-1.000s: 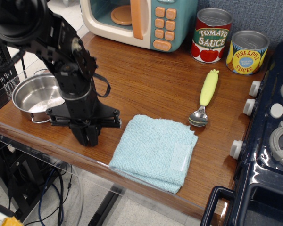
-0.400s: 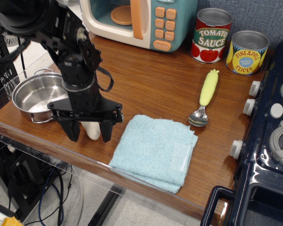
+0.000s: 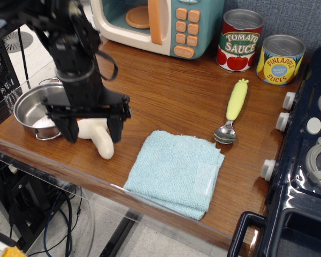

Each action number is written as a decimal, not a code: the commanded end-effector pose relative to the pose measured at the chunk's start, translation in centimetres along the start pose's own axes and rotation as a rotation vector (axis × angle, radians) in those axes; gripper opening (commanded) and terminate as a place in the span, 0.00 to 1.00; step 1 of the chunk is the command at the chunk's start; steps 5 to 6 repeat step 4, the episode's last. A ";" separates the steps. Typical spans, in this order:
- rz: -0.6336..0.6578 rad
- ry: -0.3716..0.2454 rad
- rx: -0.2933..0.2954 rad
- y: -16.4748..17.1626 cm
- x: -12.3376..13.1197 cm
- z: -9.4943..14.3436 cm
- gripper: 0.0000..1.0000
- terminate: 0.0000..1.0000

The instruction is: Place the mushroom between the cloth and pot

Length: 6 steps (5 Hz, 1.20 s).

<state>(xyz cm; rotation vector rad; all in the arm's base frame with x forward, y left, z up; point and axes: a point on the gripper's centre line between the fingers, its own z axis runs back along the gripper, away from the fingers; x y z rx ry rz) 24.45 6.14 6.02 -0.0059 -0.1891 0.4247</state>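
The mushroom (image 3: pixel 99 138) lies on its side on the tabletop (image 3: pixel 171 91) — between the pot (image 3: pixel 35 107) and the cloth (image 3: pixel 175 172). The gripper (image 3: pixel 92 131) hangs just above it, jaws spread — released.

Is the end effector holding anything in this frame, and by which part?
Nothing. The end effector is open above the mushroom, which lies on the table.

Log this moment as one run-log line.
gripper: open, above mushroom | mushroom: lying on table between pot and cloth | step: placed, released
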 end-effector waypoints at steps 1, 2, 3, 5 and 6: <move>0.007 -0.086 -0.001 0.4 0.9 2.7 1.00 0.00; 0.007 -0.086 -0.001 0.4 0.9 2.7 1.00 0.00; 0.007 -0.086 -0.001 0.4 0.9 2.7 1.00 0.00; 0.007 -0.086 -0.001 0.4 0.9 2.7 1.00 1.00; 0.007 -0.086 -0.001 0.4 0.9 2.7 1.00 1.00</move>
